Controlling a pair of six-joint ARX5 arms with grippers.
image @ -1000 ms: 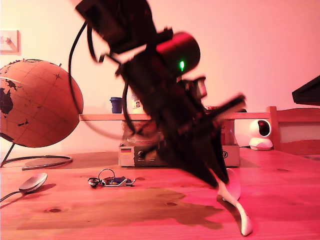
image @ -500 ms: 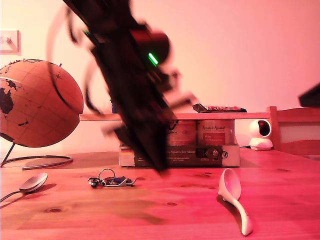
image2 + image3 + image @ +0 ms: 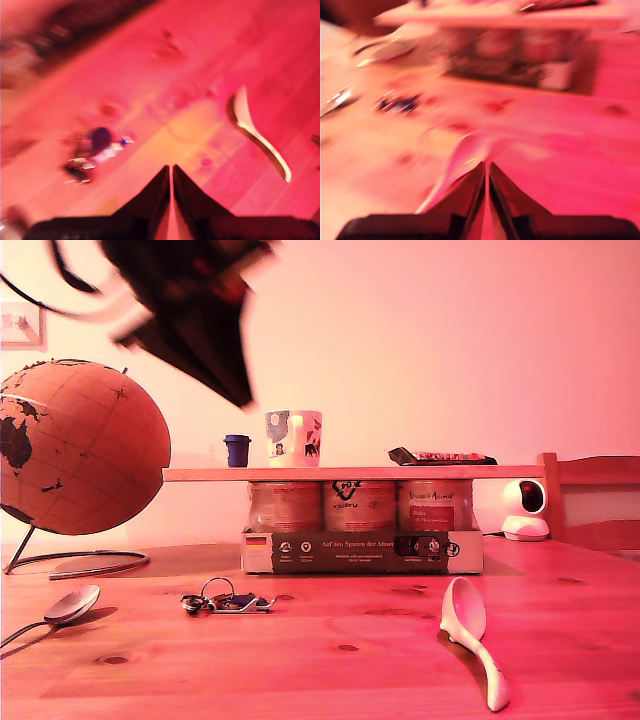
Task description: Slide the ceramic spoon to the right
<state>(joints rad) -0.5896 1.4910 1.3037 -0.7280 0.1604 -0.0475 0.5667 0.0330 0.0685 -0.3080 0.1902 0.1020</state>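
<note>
Glossy white ceramic soup spoon (image 3: 470, 632) lies free on the wooden table (image 3: 320, 670), near edge, at the exterior view's right, bowl toward the tin pack, handle toward camera. My first gripper (image 3: 171, 175) is pinched together, empty, well above the table; spoon and keyring (image 3: 92, 150) below it. My second gripper (image 3: 486, 170) is also closed, empty, spoon blurred just past its tips. Blurred arm (image 3: 190, 310) at the exterior view's top left.
</note>
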